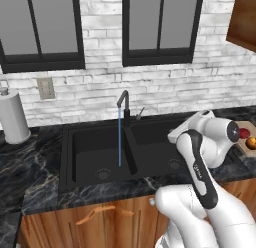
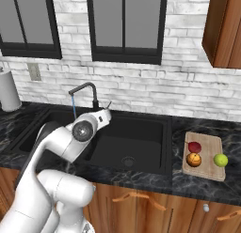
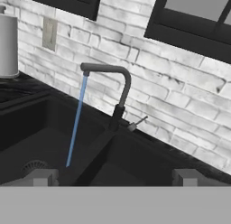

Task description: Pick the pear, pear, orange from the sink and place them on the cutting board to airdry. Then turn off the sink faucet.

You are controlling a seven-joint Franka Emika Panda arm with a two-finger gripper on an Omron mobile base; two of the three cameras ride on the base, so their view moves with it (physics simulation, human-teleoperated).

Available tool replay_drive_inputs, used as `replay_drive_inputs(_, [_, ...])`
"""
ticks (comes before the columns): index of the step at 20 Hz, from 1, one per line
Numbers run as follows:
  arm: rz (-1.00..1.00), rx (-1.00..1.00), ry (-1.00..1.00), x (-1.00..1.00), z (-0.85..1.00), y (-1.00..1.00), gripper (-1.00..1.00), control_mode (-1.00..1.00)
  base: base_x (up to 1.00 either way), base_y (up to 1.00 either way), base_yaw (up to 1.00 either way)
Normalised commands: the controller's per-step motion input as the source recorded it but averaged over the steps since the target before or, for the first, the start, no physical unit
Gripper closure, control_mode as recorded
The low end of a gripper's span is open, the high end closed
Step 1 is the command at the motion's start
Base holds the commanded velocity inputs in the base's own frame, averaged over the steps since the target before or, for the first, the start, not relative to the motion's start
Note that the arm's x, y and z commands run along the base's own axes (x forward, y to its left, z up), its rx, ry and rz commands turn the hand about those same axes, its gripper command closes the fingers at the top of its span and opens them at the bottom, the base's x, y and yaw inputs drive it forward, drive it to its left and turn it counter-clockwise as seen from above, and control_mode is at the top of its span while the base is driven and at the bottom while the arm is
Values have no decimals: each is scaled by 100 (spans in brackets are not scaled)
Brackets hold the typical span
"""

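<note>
Water runs in a thin blue stream [image 3: 76,128] from the black gooseneck sink faucet [image 3: 122,83] into the left basin of the black sink [image 1: 95,147]. Its thin lever [image 3: 137,123] sticks out to the right of the base. My gripper [image 3: 115,178] hovers over the sink in front of the faucet, open, with nothing between its fingertips [image 3: 43,177]. On the cutting board [image 2: 207,173], right of the sink, lie the dark red pear [image 2: 194,146], the orange [image 2: 193,159] and the yellow-green pear [image 2: 220,159].
A paper towel roll [image 1: 12,117] stands on the dark marble counter left of the sink. A wall outlet [image 1: 46,88] is set in the white brick behind it. A wooden upper cabinet [image 2: 226,30] hangs above the board. My own arm [image 1: 200,162] crosses the right basin.
</note>
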Motion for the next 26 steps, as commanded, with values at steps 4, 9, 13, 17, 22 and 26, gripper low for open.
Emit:
replay_drive_inputs(4, [11,-1,1,16,-14,9,-100,-100,0,0,0])
replay_drive_inputs(9, [11,0,-1,6,-1,2,-100,-100,0,0,0])
replay_drive_inputs(13, [8,0,-12,-2,22,2,-100,-100,0,0,0])
replay_drive_inputs(17, [0,0,-14,-5,26,13,-100,-100,0,0,0])
replay_drive_inputs(22, [0,0,4,16,8,6,-100,-100,0,0,0])
replay_drive_inputs(26, [5,0,11,27,1,0,-100,-100,0,0,0])
